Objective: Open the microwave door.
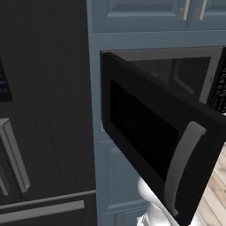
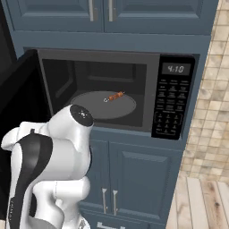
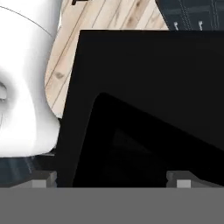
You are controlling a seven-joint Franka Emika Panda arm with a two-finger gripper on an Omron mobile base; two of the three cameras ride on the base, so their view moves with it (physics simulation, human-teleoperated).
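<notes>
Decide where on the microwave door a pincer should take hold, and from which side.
Probably the handle at the door's free edge, approached from the door's outer face: it is a curved vertical bar standing off the panel, so fingers can close across it. The rest is flat.

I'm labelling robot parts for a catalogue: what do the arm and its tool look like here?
The arm is glossy white with rounded, bulbous segments, a curved black band on one link and a black round joint cap with faint markings. The tool shows two small grey blocky fingertips. No cables visible.
</notes>
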